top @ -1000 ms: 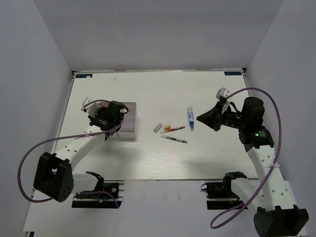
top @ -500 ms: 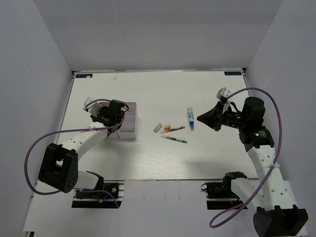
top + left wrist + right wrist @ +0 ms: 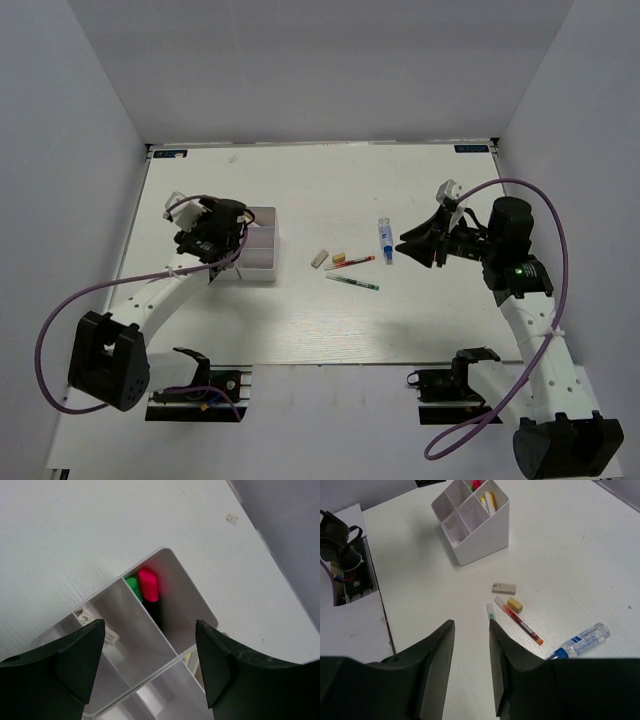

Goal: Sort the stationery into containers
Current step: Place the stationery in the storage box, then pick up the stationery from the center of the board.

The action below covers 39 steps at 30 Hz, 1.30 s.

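Observation:
The white divided container (image 3: 262, 250) stands left of centre, and my left gripper (image 3: 228, 243) hovers over it, open and empty. In the left wrist view the jaws (image 3: 150, 630) straddle its compartments (image 3: 165, 607); a pink-ended highlighter (image 3: 148, 585) and a green-ended one (image 3: 133, 586) stand in one cell. On the table lie a grey eraser (image 3: 319, 258), a yellow eraser (image 3: 339, 257), a red pen (image 3: 355, 262), a green pen (image 3: 352, 283) and a blue-labelled tube (image 3: 385, 241). My right gripper (image 3: 415, 245) is open, raised to the right of them, holding nothing.
Through the right wrist view the container (image 3: 475, 520) shows yellow and white pens (image 3: 488, 501) in a rear cell, with the loose items (image 3: 504, 588) between it and my open fingers (image 3: 471, 625). Grey walls enclose the white table (image 3: 300, 190) on three sides.
Both grippers have opened from nearly shut. The left arm has shifted slightly forward above the container. The right arm stays in place.

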Each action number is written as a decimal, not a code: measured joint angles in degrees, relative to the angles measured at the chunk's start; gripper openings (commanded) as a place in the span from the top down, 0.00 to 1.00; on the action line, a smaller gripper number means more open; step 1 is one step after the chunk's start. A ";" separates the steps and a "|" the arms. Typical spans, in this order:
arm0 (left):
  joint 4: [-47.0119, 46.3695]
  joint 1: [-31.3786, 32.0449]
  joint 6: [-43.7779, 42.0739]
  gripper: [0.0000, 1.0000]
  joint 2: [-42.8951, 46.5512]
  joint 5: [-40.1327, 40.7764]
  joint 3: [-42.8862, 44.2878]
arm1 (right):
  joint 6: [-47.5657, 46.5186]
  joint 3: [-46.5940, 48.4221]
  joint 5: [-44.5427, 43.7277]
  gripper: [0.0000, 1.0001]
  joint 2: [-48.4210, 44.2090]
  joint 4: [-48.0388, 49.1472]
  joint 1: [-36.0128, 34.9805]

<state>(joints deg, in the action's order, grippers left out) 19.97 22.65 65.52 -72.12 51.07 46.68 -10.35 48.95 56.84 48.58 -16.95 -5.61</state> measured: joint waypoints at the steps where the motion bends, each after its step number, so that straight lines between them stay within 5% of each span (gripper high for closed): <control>1: 0.22 0.00 -1.36 0.12 0.63 -0.98 0.28 | -0.68 0.00 0.13 0.55 0.20 -0.17 -0.04; 7: -2.12 -0.15 -19.02 0.00 6.19 -19.54 3.76 | -9.42 0.68 -1.49 0.46 8.09 -5.70 -1.05; 13: -2.71 0.26 -35.74 0.00 11.30 -44.41 7.13 | -18.43 2.58 -9.42 0.56 21.29 -10.86 -4.74; 18: -0.20 0.48 -45.88 0.01 16.13 -56.24 5.70 | -23.02 3.23 -17.77 0.74 25.05 -11.06 -9.62; 20: 0.07 0.48 -48.52 0.05 19.28 -58.49 3.17 | -24.94 4.74 -20.09 0.74 26.88 -11.10 -11.15; 24: 0.31 0.37 -51.78 0.16 25.77 -62.27 -3.08 | -30.12 9.11 -23.15 0.57 32.44 -11.02 -14.16; 29: 0.83 0.35 -53.68 0.11 30.14 -65.79 -5.07 | -31.91 12.87 -29.90 0.54 39.47 -9.99 -17.29; 31: 0.79 0.33 -54.01 0.04 31.61 -66.58 -5.07 | -29.20 16.31 -34.93 0.50 43.43 -9.44 -18.08; 39: 0.85 0.33 -54.12 0.03 34.45 -67.60 -5.07 | -17.16 24.74 -51.65 0.39 51.43 -5.09 -18.14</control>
<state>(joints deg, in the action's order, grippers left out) 20.82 22.98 11.40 -37.67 -16.53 41.60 -27.51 73.69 5.19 100.01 -22.04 -23.75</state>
